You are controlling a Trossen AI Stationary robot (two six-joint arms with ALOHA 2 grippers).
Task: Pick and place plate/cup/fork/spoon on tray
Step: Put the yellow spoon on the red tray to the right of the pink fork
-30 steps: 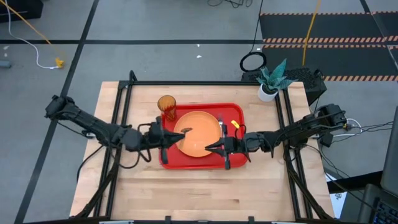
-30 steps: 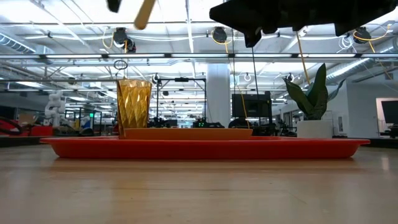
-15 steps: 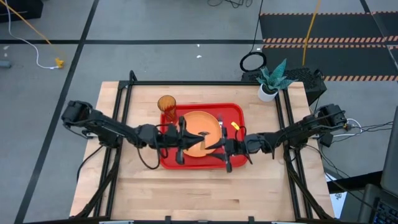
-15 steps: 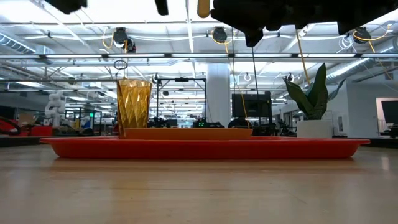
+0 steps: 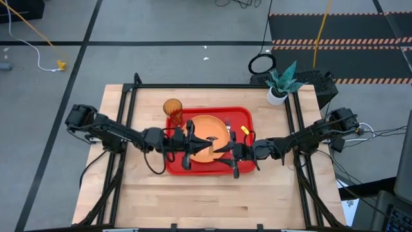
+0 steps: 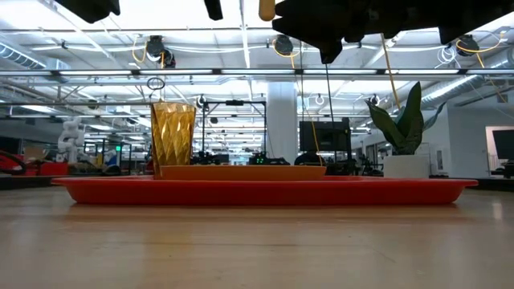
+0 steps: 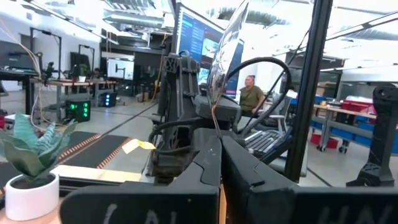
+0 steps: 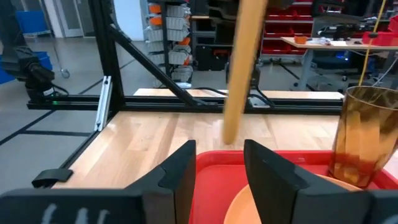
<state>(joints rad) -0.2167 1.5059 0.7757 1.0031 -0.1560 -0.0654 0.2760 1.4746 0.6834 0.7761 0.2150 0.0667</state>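
High view: the left gripper (image 5: 195, 144) pinches the spoon (image 5: 207, 140) over the round orange plate (image 5: 207, 132) on the glossy red tray (image 5: 243, 117); the right gripper (image 5: 219, 151) is close opposite. Right wrist view: its fingers (image 8: 268, 167) are spread, the spoon's pale wooden handle (image 8: 244, 68) just ahead.

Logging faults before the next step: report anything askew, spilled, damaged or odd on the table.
Nothing is spilled or visibly damaged. The cup stands upright on the tray beside the plate. Only the spoon looks odd: it hangs handle-down in the left gripper, above the tray rather than on it.
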